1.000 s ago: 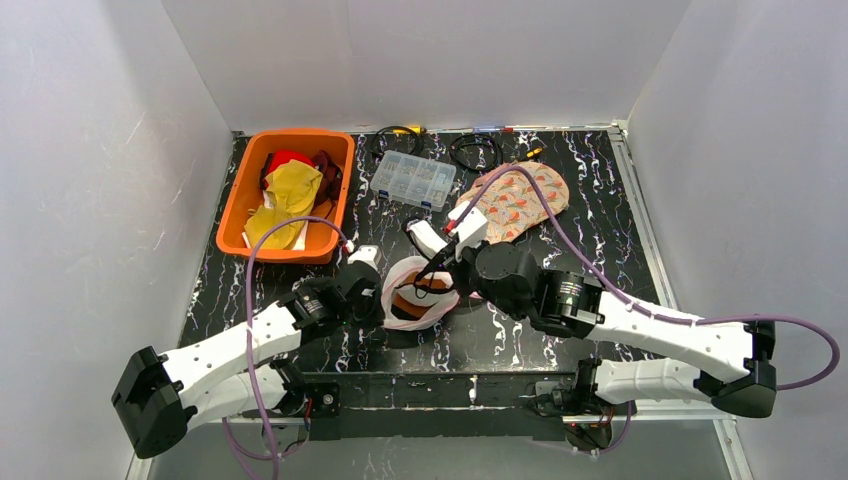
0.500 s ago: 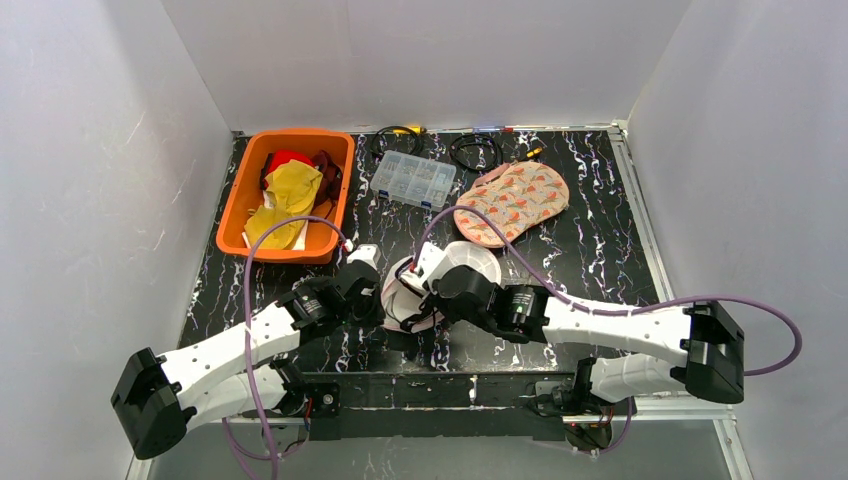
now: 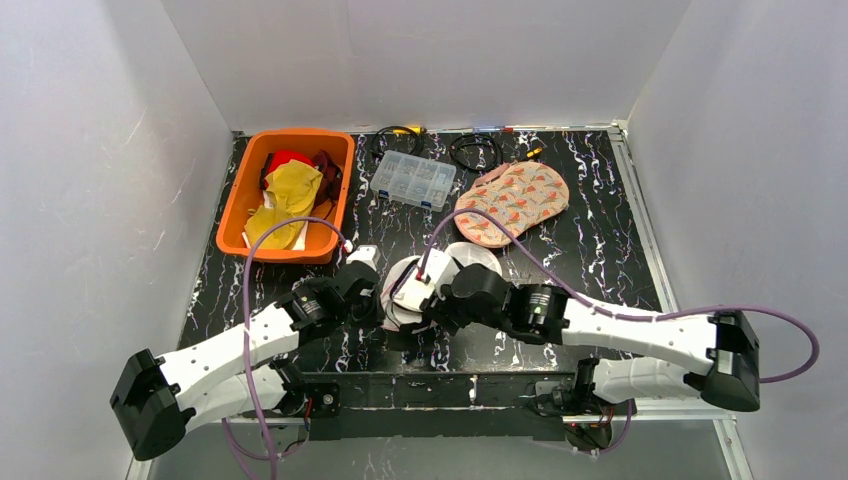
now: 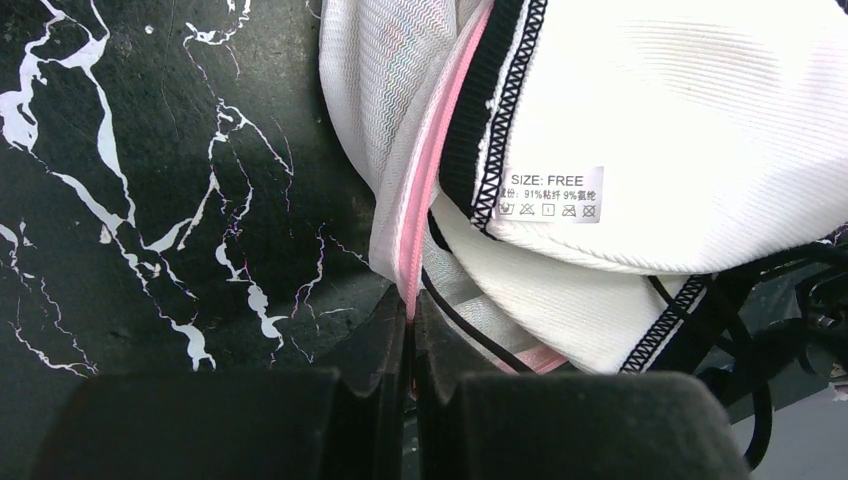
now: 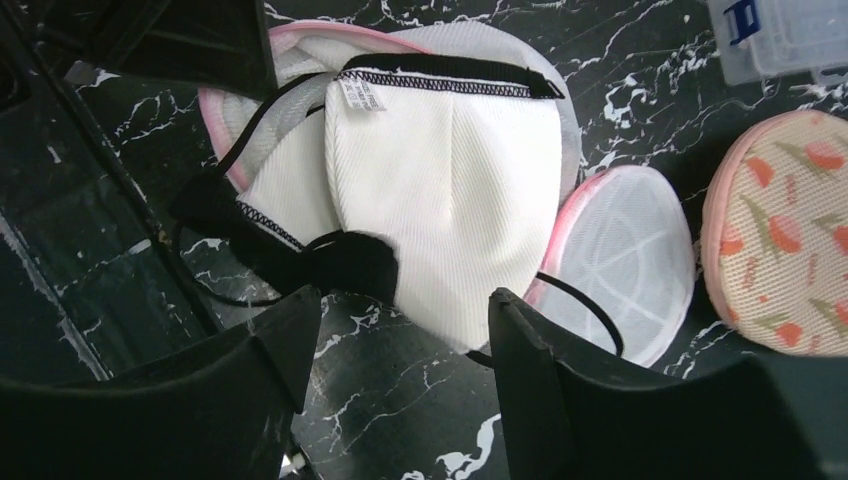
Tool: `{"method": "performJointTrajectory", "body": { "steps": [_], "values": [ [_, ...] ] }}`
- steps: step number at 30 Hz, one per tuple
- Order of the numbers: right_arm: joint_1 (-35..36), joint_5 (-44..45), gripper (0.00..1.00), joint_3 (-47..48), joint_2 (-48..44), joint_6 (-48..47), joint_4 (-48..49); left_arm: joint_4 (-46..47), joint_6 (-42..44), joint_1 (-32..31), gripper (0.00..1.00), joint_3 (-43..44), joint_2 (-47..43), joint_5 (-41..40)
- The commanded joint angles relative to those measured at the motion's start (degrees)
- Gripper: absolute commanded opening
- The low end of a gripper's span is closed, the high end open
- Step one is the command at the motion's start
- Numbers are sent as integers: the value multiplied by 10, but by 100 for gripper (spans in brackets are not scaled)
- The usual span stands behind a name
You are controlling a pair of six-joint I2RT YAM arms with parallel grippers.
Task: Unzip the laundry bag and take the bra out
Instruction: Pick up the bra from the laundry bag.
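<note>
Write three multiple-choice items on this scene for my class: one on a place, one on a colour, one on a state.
1. Where on the black marbled table does the orange plastic bin stand?
A. far left corner
B. near right corner
C. centre

2. What colour is the trim of the white ribbed bra?
A. red
B. black
C. yellow

3. How is the left tool?
A. open above the bin
B. open, resting on bare table
C. shut on the pink edge of the white mesh laundry bag

Answers:
1 A, the top view shows it at the back left.
2 B, black stitched bands edge the white cups.
3 C, the left wrist view shows it pinching the pink edge.
</note>
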Motion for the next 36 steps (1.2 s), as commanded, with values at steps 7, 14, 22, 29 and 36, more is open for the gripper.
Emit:
{"method": "performJointTrajectory", "body": {
  "steps": [7,14,22,29,36],
  "values": [
    [2,-38,76,77,-22,-125,-124,-57,48,-1,0,20,-21,9],
    [5,-40,75,35,-37,-210,-91,-86,36,-1,0,34,-18,-5],
    [12,-66,73,-69,-68,-279,48,-84,36,-1,0,48,-2,-7],
    [29,-49,71,-62,-16,-302,98,-74,37,-1,0,48,9,-2],
    [33,-38,66,-49,47,-323,113,-73,39,-1,0,48,0,0]
  ]
}}
